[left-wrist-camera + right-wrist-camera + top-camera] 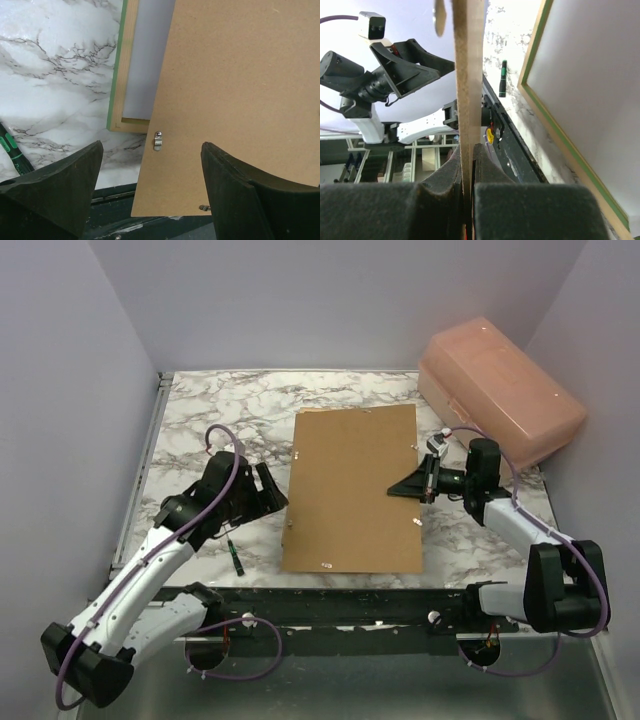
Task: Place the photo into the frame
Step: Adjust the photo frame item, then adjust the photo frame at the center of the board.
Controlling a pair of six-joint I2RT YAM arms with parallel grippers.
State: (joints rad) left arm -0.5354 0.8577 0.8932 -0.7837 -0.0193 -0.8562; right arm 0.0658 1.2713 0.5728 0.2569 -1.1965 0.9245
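Closest to the right wrist lens, the right gripper (pixel 468 170) is clenched on the edge of the one brown backing board (pixel 469 75), which you see edge-on and lifted off what lies below it. Under it that view shows the single frame (pixel 532 55), lying with its pale wood side up and a thin green line along the rail, and inside it the photo (pixel 590 75), only its white reverse showing. From the top camera you get neither: the board covers both, and you can count two arms there, one board, one pink lidded plastic box (pixel 500 390) at the far right and one marble table (pixel 200 420). The left gripper (pixel 151 147) is released, its two fingers spread wide just short of the board's left edge and holding nothing. The left wrist view gives you a frame corner poking out past the skewed board, plus small metal clips (pixel 157 141) up close. One green-handled tool (pixel 503 75) lies beside the left arm
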